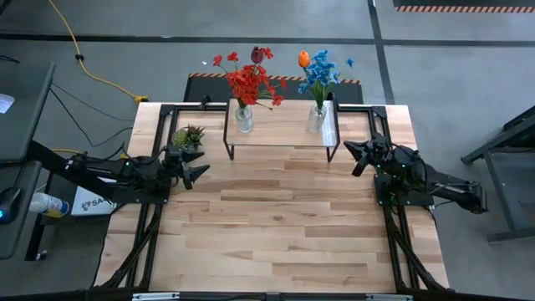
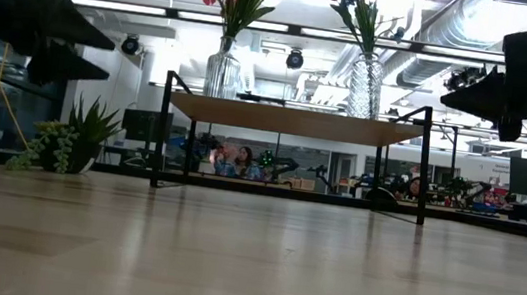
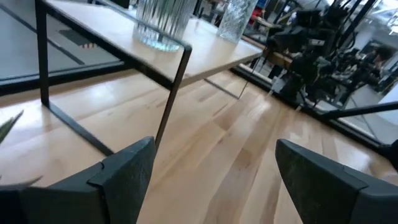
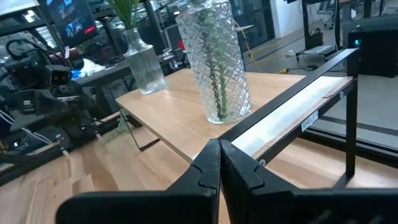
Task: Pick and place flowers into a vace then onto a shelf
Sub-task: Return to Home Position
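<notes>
Right gripper (image 4: pixel 219 149): fingers pressed together, nothing in them, hanging just off the shelf (image 1: pixel 280 125) end on its own side. Left gripper (image 3: pixel 214 152): fingers wide apart, empty, above the bench (image 1: pixel 284 234) near the shelf's other end, close to the small green tuft plant (image 1: pixel 188 136).

Flowers: all up on the shelf, which sits at the far edge of the bench, in two clear glass vases.
- Ribbed vase (image 1: pixel 243 119), left arm's side: red bunch (image 1: pixel 249 82) plus maroon tulip (image 1: pixel 257 55).
- Diamond-cut vase (image 1: pixel 317 119), right arm's side: blue bunch (image 1: pixel 319 75) plus orange tulip (image 1: pixel 303 58).

Both vases are upright and well apart, with stems showing through the glass. Can't tell if there's water.

My read: placing looks done, and the step in hand is the return to home. The next move needs no grasp, just both arms backing away from the shelf. The right one has to clear the black leg (image 2: pixel 424 167) and the vase nearest it. The left one has to avoid clipping the tuft plant. Main risk is a knock to the shelf. The vases are tall and look top-heavy, so they'd likely tip.
</notes>
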`<act>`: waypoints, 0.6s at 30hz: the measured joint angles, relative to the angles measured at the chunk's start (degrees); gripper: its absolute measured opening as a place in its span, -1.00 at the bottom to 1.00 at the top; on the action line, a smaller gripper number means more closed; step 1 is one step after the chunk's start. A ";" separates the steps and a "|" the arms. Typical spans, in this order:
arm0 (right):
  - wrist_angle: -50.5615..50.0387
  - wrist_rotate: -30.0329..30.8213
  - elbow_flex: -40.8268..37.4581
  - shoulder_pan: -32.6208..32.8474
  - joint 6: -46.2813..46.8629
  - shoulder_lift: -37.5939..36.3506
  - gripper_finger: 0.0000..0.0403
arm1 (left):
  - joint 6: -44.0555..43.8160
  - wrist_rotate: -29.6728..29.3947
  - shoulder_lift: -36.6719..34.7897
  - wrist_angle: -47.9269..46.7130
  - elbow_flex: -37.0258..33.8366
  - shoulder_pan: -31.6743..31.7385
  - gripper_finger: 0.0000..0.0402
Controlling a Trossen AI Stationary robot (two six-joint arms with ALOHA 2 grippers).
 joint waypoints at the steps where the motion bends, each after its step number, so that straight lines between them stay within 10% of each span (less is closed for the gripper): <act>1: -0.14 0.00 0.00 0.00 -0.04 0.00 -0.99 | -0.03 -0.12 0.04 0.11 -0.26 0.00 0.82; 18: 4.50 0.15 -2.71 3.13 -3.97 0.02 -1.00 | 11.75 1.32 0.06 10.97 -2.54 0.00 0.82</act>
